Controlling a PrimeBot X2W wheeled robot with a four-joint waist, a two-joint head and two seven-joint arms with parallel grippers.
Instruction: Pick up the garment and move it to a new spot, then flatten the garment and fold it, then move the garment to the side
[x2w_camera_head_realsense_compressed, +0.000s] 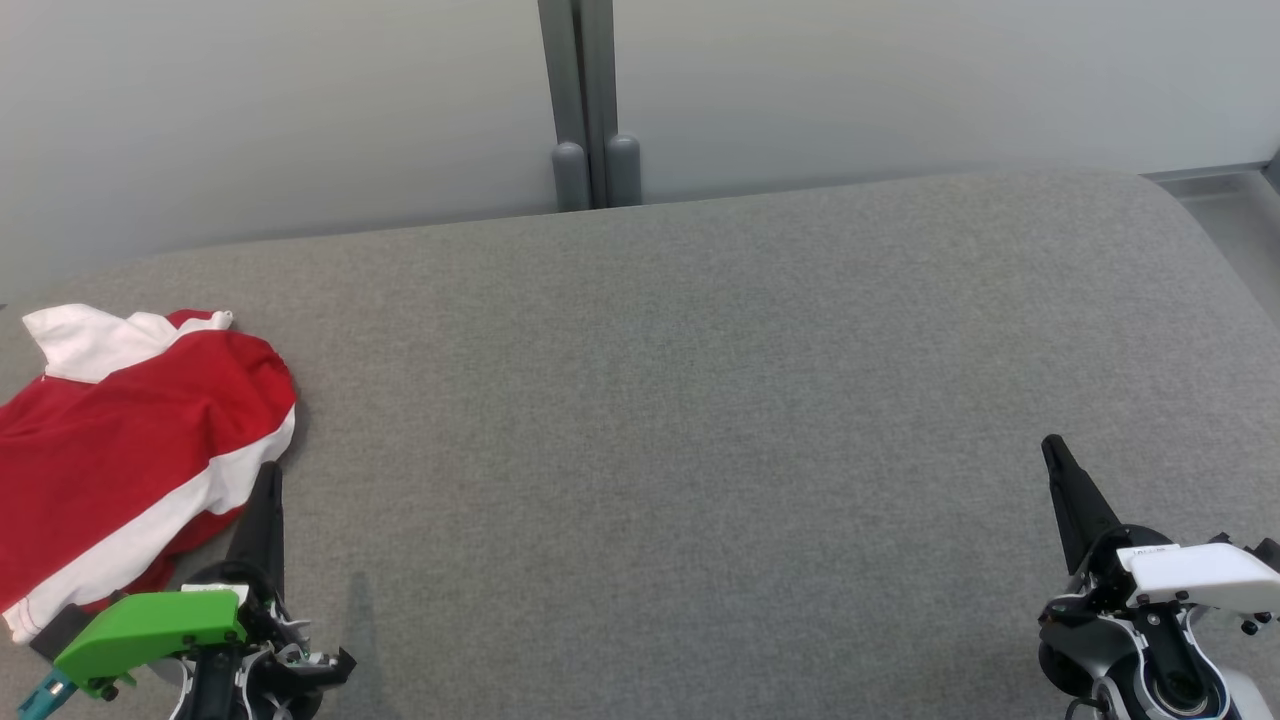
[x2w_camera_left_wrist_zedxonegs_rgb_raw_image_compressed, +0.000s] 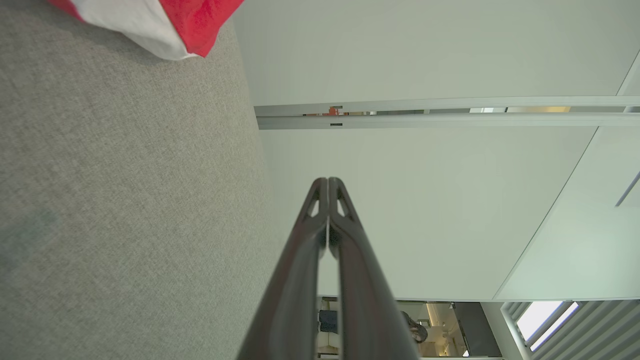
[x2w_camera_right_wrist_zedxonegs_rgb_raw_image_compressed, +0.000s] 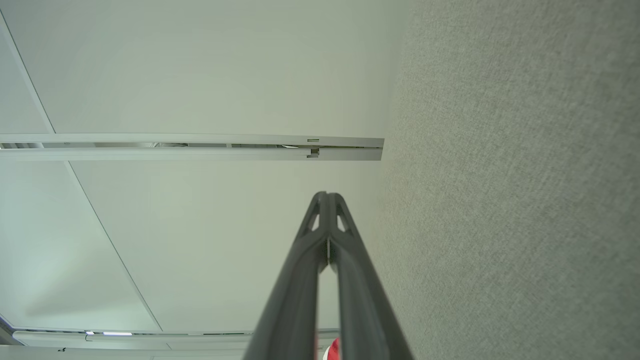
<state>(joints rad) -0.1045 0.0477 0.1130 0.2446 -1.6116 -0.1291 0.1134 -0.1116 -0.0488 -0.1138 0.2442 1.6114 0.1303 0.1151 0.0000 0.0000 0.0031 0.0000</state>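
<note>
Lying bunched at the far left of the gray upholstered surface (x2w_camera_head_realsense_compressed: 700, 400), the garment (x2w_camera_head_realsense_compressed: 120, 440) is a red piece with a broad white stripe and a white collar section at its far end. Its cloth is rumpled rather than spread flat, and its left part runs past the edge of the head view.

The left gripper (x2w_camera_head_realsense_compressed: 268, 478) sits at the lower left, its two dark fingers pressed together tip to tip and pointing away from the robot. It holds nothing. The fingertips stand just beside the garment's right edge, next to the white stripe. The left wrist view shows the same closed fingers (x2w_camera_left_wrist_zedxonegs_rgb_raw_image_compressed: 328, 184) clear of any cloth, with a corner of the garment (x2w_camera_left_wrist_zedxonegs_rgb_raw_image_compressed: 150, 25) up in that view's top left. A green cover (x2w_camera_head_realsense_compressed: 150, 625) caps this wrist.

The right gripper (x2w_camera_head_realsense_compressed: 1052, 447) rests at the lower right, well apart from the garment. Its fingers are also fully closed and empty, as the right wrist view (x2w_camera_right_wrist_zedxonegs_rgb_raw_image_compressed: 327, 196) confirms. A white cover (x2w_camera_head_realsense_compressed: 1200, 575) sits on that wrist.

Behind the surface rises a pale wall (x2w_camera_head_realsense_compressed: 300, 100) with a gray vertical post (x2w_camera_head_realsense_compressed: 590, 100).
</note>
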